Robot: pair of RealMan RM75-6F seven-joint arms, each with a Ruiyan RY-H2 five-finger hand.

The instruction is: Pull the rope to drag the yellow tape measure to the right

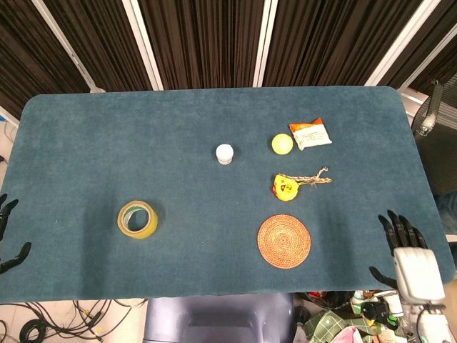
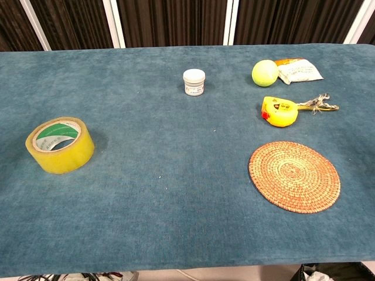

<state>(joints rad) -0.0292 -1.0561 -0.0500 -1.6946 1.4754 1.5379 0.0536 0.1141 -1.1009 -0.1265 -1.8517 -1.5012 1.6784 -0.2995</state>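
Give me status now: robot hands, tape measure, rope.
Right robot hand open, away from rope. Left robot hand open at table edge. Tape measure sits untouched. Nothing blocking.

Head cam overhead, chest cam low/closer; both share table (image 1: 86,136).

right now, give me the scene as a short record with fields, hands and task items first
right hand: fingers spread, holds nothing, at the table's near right edge, apart from the rope
left hand: only fingers show at the left frame edge, holds nothing
yellow tape measure: on the cloth, above the woven coaster
rope: lies slack to the right of the tape measure, unheld
other items: tape roll, white jar, ball, snack packet
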